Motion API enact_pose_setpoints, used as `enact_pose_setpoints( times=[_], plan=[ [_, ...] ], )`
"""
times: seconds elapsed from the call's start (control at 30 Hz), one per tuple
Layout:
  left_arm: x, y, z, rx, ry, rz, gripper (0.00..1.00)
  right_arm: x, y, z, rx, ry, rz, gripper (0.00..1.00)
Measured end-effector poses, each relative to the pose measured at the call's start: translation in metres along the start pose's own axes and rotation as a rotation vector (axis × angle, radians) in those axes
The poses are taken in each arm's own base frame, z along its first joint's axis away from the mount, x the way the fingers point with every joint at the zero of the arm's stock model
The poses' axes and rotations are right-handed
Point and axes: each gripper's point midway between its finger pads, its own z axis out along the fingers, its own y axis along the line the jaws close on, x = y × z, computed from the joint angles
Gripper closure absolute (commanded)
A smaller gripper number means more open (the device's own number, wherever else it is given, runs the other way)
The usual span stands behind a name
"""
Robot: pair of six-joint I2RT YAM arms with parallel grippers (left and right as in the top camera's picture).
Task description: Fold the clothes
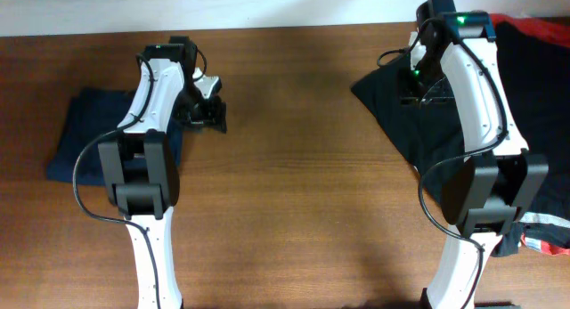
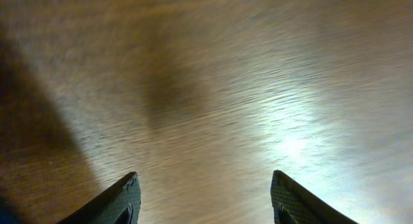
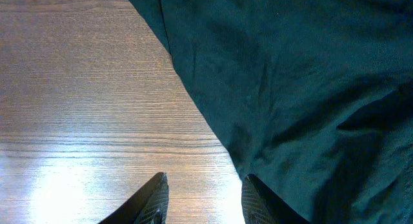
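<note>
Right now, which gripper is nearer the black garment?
Right. The right gripper hangs open over the black garment's edge. The left gripper is far across the table, over bare wood beside the navy shorts.

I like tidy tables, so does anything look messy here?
Yes. On the right, the black garment lies spread and wrinkled, with red cloth peeking out behind. The navy shorts on the left look folded. Nothing looks torn.

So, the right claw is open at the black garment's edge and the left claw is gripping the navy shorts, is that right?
Not quite: the left claw is open over the table, gripping nothing; the left wrist view shows it.
</note>
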Motion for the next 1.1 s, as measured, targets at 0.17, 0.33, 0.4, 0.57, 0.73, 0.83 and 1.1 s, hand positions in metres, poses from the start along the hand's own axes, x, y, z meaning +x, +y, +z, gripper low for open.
enact_pose_setpoints(
  times=[0.17,0.33,0.4,0.57,0.73,0.83,1.1],
  plan=[
    [0.012,0.055,0.005,-0.177,0.033,-0.09,0.43,0.001,0.0,0.0,0.0,0.004,0.0,0.59],
    [0.023,0.143,-0.014,-0.302,-0.009,-0.247,0.43,0.002,0.0,0.0,0.001,0.007,0.0,0.59],
    [0.029,0.181,-0.023,-0.358,-0.04,-0.313,0.43,0.002,0.0,0.0,0.001,0.007,0.0,0.59],
    [0.042,0.249,-0.04,-0.432,-0.115,-0.439,0.21,0.004,0.0,0.0,0.001,0.015,-0.001,0.59],
    [0.045,0.258,-0.043,-0.438,-0.118,-0.43,0.07,0.007,0.0,0.0,-0.001,0.027,0.0,0.41],
    [0.027,0.23,-0.035,-0.362,-0.135,-0.33,0.07,0.007,0.004,0.0,-0.023,0.03,0.003,0.21],
    [-0.007,0.086,-0.001,-0.19,-0.061,0.003,0.06,0.016,0.019,-0.002,-0.113,0.066,0.007,0.01]
  ],
)
